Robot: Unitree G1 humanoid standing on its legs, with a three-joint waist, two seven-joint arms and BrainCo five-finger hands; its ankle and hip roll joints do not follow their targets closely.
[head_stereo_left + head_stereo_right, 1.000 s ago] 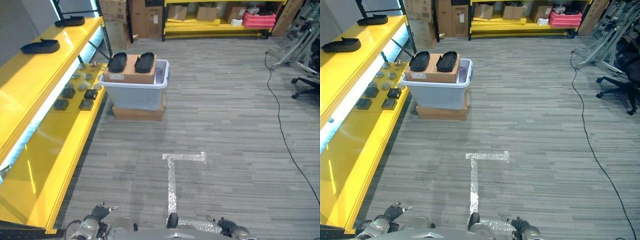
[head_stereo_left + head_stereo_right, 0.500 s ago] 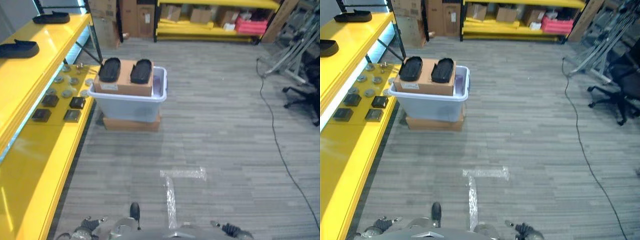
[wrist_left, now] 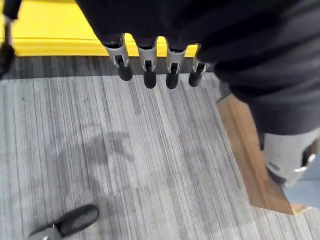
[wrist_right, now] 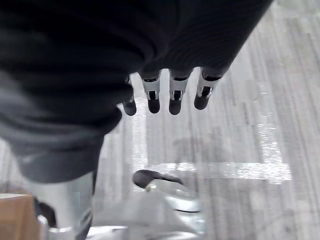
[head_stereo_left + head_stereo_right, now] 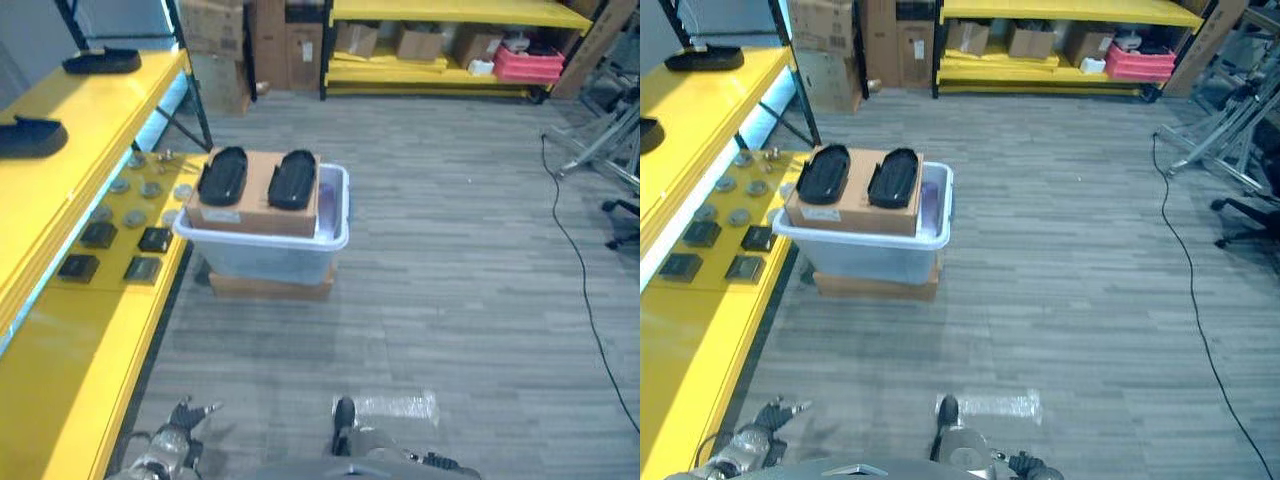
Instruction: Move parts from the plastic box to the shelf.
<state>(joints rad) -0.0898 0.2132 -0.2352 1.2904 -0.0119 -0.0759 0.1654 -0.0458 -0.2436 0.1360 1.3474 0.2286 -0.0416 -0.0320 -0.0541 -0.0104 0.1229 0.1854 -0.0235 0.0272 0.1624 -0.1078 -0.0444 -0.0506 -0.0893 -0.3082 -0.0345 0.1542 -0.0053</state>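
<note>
Both hands hang low over the floor (image 5: 460, 300), the left hand (image 3: 150, 60) and the right hand (image 4: 170, 85) with fingers straight, relaxed and empty. Ahead, beside the yellow shelf (image 5: 90, 340), the translucent plastic box (image 5: 270, 255) sits on a flat carton, a cardboard box (image 5: 255, 200) with two black parts (image 5: 222, 175) on top of it.

plastic box (image 5: 268, 255): translucent pale plastic, smooth, slight sheen at rim. cardboard carton (image 5: 255, 200) across its top: matt brown card with a paper label. two black parts (image 5: 222, 175) on the carton: matt dark moulded plastic by look. shelf (image 5: 70, 330): yellow painted metal, glossy, reflecting light. small parts (image 5: 98, 235) on it: dark matt squares and dull grey metal discs. floor (image 5: 450, 280): grey striped carpet tiles, matt. tape mark (image 5: 398, 406): shiny silver. left hand (image 3: 145, 65) and right hand (image 4: 172, 92): silver metal-look fingers, dark matt tips, ribbed dark cover.
</note>
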